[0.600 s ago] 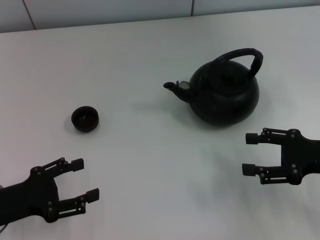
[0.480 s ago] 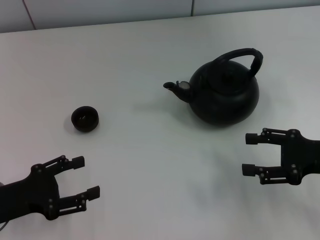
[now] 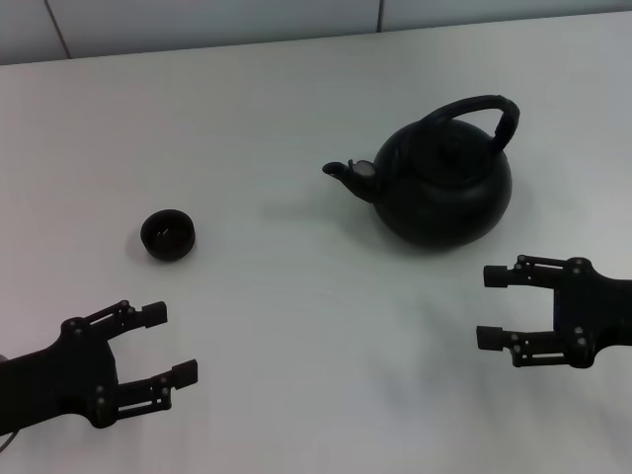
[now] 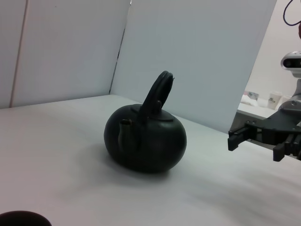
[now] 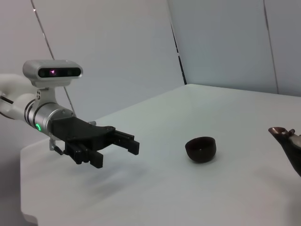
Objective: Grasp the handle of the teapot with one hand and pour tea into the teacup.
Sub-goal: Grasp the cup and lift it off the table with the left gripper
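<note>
The matte black teapot [image 3: 444,186] stands upright on the white table, right of centre, its spout [image 3: 341,173] toward the left. Its arched handle [image 3: 481,110] rises over the lid. The left wrist view also shows the teapot [image 4: 146,136] and its handle [image 4: 158,89]. The tiny black teacup [image 3: 167,234] sits at the left, apart from the pot, and shows in the right wrist view [image 5: 201,149]. My right gripper [image 3: 491,307] is open and empty, near the front right, short of the teapot. My left gripper [image 3: 168,343] is open and empty at the front left, in front of the teacup.
The white table [image 3: 296,296] runs back to grey wall panels [image 3: 197,20]. The right wrist view shows my left arm's gripper [image 5: 120,143] and wrist camera [image 5: 52,70]. A second table with small items [image 4: 263,101] stands beyond the panels.
My left gripper has risen slightly and shifted a little away from the front edge. The right gripper has barely moved. Teapot and teacup have not moved.
</note>
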{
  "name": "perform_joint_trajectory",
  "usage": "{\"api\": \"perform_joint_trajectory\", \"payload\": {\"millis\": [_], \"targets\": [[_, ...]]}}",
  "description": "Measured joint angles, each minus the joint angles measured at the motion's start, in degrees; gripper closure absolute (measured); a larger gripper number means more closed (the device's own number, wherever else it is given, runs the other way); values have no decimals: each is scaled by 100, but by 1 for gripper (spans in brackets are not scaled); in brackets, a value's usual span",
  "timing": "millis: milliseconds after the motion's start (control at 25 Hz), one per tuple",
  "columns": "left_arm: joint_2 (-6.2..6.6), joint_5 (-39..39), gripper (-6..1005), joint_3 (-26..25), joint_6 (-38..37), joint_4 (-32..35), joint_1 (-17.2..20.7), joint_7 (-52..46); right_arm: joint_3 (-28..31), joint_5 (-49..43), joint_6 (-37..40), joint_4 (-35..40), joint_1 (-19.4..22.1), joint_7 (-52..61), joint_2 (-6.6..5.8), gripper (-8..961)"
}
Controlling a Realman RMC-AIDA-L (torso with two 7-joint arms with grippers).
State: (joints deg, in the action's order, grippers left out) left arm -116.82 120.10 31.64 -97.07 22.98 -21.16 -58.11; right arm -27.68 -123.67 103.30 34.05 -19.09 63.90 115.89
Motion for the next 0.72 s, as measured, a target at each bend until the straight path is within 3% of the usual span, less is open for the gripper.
{"api": "perform_joint_trajectory", "payload": {"millis": [360,480,520,560,720], "targets": [[-30,-6,137,-142,-2,-26,16,1,14,8,33,125,-5,8,29,144],[-83,-7,137,-629,50,-34,64,47,28,17,33,127,-8,15,43,144],[-128,-8,137,-1058,133,-44,101,167,44,22,20,128,-11,18,55,144],[-128,-8,137,-1058,133,-44,101,167,44,22,20,128,-11,18,55,144],[-157,-15,137,-1995,467,-384,127,639,63,36,-10,128,-34,26,72,144]]}}
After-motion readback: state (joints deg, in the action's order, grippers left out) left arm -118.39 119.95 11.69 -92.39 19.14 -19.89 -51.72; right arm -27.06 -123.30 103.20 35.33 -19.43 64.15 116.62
